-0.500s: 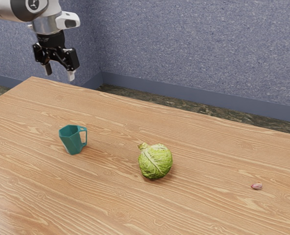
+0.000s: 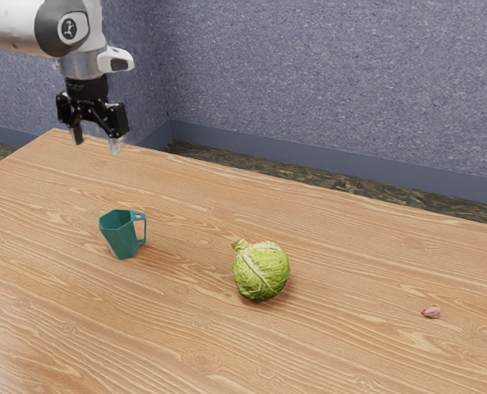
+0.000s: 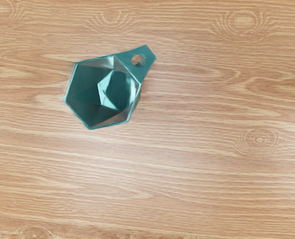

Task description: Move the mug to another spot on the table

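The mug stands upright on the table, mouth up, toward the exterior view's left. It is a dark teal, faceted mug that narrows toward its base, and its handle points to the exterior view's right. From my wrist I look down into the mug: its angular rim, its shaded inside and the handle with a small round hole in it, with bare wood grain all around (nothing touches the mug).

My gripper hangs high in the air, well apart from the mug, up toward the table's far edge in the exterior view. Its two black fingers point downward with a clear gap between them, spread and holding nothing.

To the exterior view's right of the mug, with bare wood between the two, a green cabbage lies on the table with its stem end up and to the left. Much farther right, out on the open wood, lies a small pinkish thing, too small for me to tell what it is. Behind the table rises a speckled blue-grey wall.
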Robot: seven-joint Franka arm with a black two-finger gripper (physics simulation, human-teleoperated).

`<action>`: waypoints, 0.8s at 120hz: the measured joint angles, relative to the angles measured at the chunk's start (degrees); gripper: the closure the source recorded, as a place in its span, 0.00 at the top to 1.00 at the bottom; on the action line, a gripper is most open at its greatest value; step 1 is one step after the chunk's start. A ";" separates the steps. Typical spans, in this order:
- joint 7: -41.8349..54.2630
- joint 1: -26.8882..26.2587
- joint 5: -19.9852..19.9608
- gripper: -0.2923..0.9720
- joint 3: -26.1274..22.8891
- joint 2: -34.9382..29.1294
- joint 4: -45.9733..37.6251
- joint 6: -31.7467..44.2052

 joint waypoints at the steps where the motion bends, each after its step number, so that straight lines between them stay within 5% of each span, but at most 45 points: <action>1: 0.03 0.66 0.05 0.77 0.01 0.45 0.01 0.01; 25: 0.93 7.37 0.42 0.77 0.00 7.75 0.05 0.95; 96: 21.77 5.66 0.45 0.77 -4.30 20.18 6.62 10.44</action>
